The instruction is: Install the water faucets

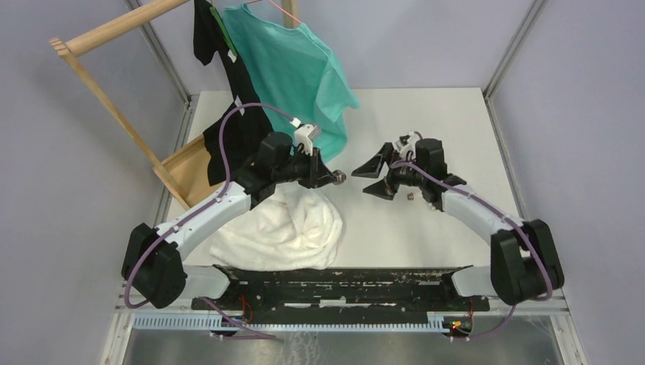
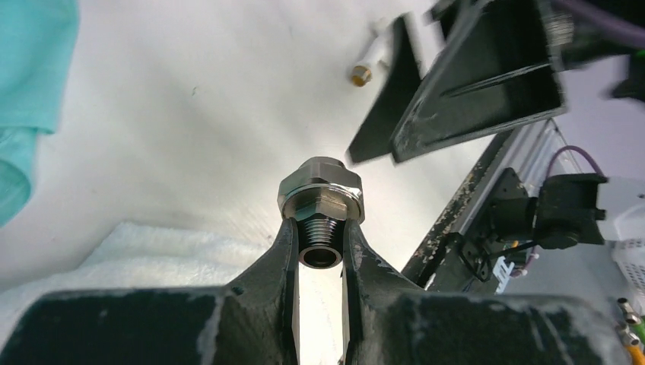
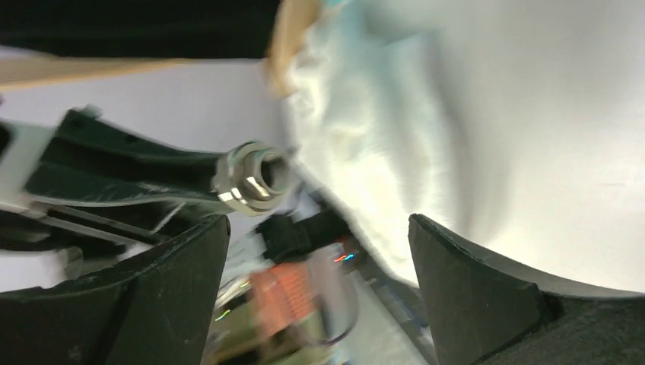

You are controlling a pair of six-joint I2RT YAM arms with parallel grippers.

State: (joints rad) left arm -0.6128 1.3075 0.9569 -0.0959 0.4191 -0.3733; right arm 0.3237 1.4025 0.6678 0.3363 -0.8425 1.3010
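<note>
- By my reading the installation has barely begun: the two faucet parts are well apart and nothing is threaded together yet.
- The left fingers (image 2: 283,258) are nearly closed. They pinch the silver threaded fitting (image 2: 319,190) by its threaded neck, with the hex collar pointing away from the wrist. It appears to be held clear of the bench (image 1: 426,122).
- In the top view the fitting sits close to the centre. The right fingers (image 3: 456,274) are at its 3 o'clock, near but not touching.
- The right fingers are spread wide and hold nothing.
- The white spout (image 2: 374,52) lies on the bench at 12 o'clock in the left wrist view, beside the right fingers. It is blurred, with a brass-coloured end, and no blue dot can be made out.
- Left to do, as I judge it: pick up the spout, line it up with the fitting and screw the two together.
- No box, tray or bin holding the parts is visible.
- A crumpled white towel (image 1: 281,224) lies at the fitting's 7 o'clock.
- A teal shirt (image 1: 300,68) hangs at the fitting's 11 o'clock from a wooden rack (image 1: 114,30).
</note>
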